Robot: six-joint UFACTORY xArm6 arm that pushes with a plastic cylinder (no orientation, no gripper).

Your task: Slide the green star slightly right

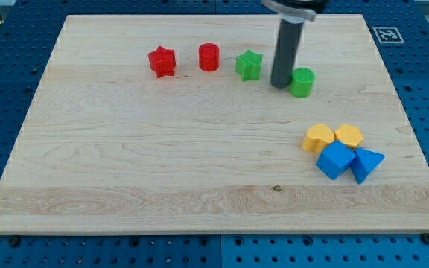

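Camera view shows the green star [249, 65] near the board's [125, 179] top, between the red cylinder [209, 56] and my tip [279, 84], a bare rod with no claw; the star looks light, rigid and slippery, best pushed on its left face.

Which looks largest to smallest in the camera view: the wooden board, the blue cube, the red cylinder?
1. Wooden board, by far.
2. Blue cube.
3. Red cylinder.
The cube lies nearer the view's bottom, perhaps nearer the camera, so that gap is unsure.
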